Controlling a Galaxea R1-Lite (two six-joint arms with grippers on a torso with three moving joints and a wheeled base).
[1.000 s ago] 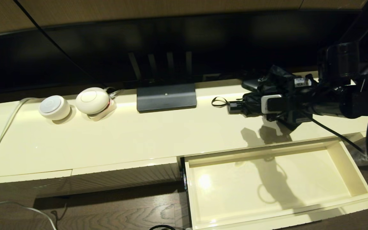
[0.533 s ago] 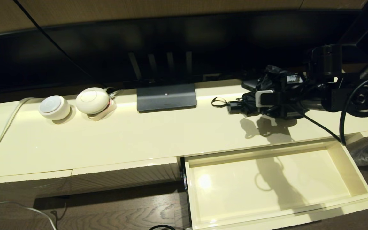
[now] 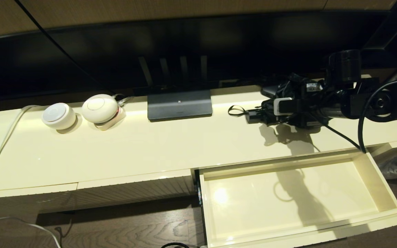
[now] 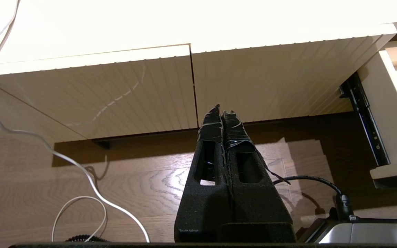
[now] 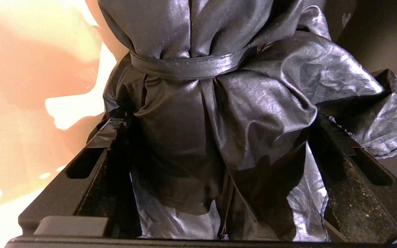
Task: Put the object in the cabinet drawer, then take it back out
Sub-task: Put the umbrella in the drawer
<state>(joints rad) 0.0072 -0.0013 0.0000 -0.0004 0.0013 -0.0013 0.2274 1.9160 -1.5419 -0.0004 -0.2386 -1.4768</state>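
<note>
Glossy cream table [image 3: 150, 144] under dark TV. Cabinet drawer [image 3: 384, 193] pulled open, nearer robot than right gripper [image 3: 271, 112], nothing inside. Right jaws, open, straddle umbrella [image 3: 289, 100] on table; handle, loop protrude beyond fingers. Left gripper [image 4: 224, 117] parked high, jaws closed. White label unreadable.

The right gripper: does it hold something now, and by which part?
The right gripper holds nothing yet; its open jaws straddle the black umbrella's bunched fabric body, below the strap, not the handle.
</note>
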